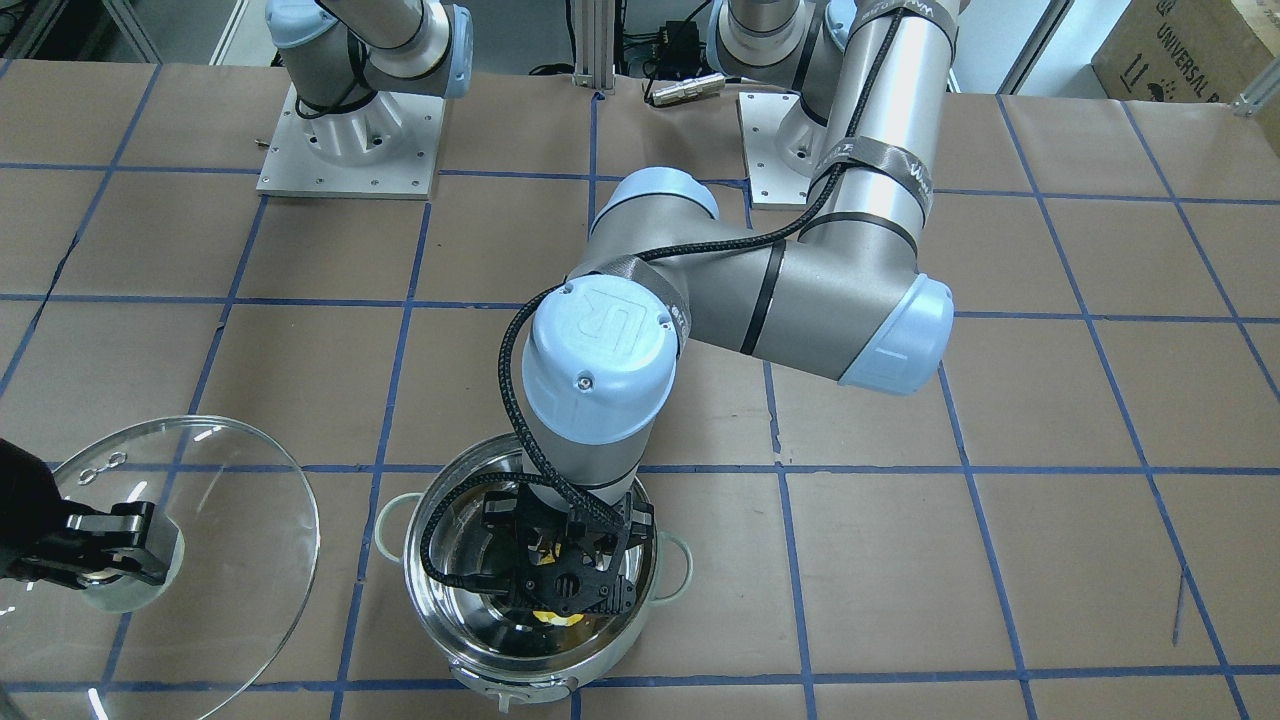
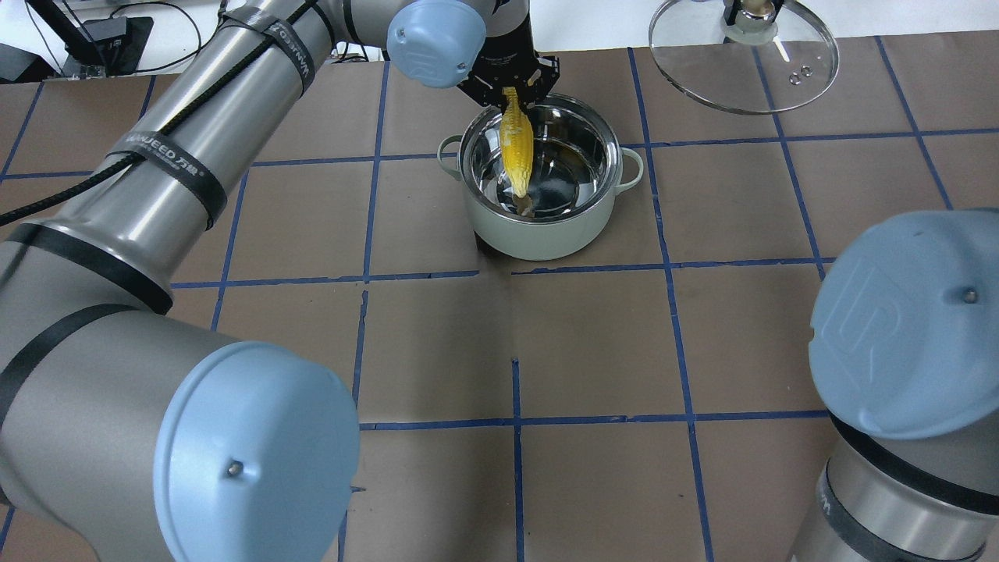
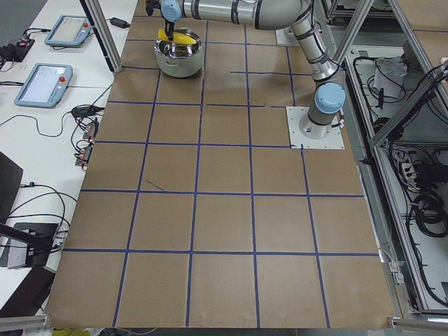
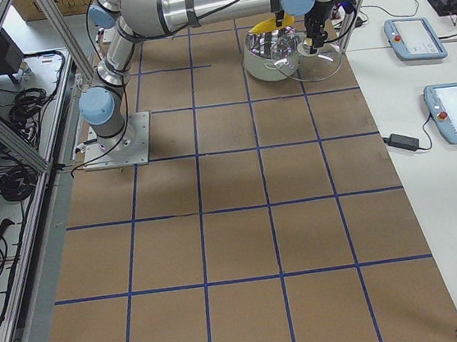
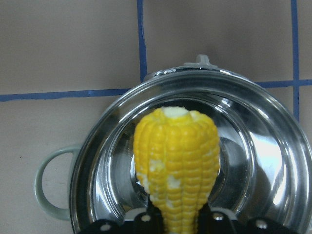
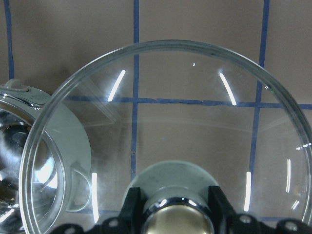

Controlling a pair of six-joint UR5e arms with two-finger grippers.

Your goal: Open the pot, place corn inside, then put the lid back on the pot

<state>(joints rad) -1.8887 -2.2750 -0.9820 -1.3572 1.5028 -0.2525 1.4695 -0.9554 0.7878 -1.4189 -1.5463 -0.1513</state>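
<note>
The mint-green pot (image 2: 538, 230) stands open on the table, its steel inside empty. My left gripper (image 2: 511, 87) is shut on one end of the yellow corn (image 2: 518, 144) and holds it hanging down into the pot's mouth. In the left wrist view the corn (image 5: 175, 165) points into the pot (image 5: 263, 161). My right gripper (image 1: 120, 545) is shut on the knob of the glass lid (image 1: 230, 520) and holds it in the air, beside the pot (image 1: 440, 610) and clear of it. The lid (image 6: 170, 117) fills the right wrist view.
The brown table has a blue tape grid. The two arm bases (image 1: 350, 140) stand at the robot's edge. My left arm's elbow (image 1: 760, 290) reaches over the table's middle. Tablets (image 3: 43, 82) lie on the side bench beyond the pot.
</note>
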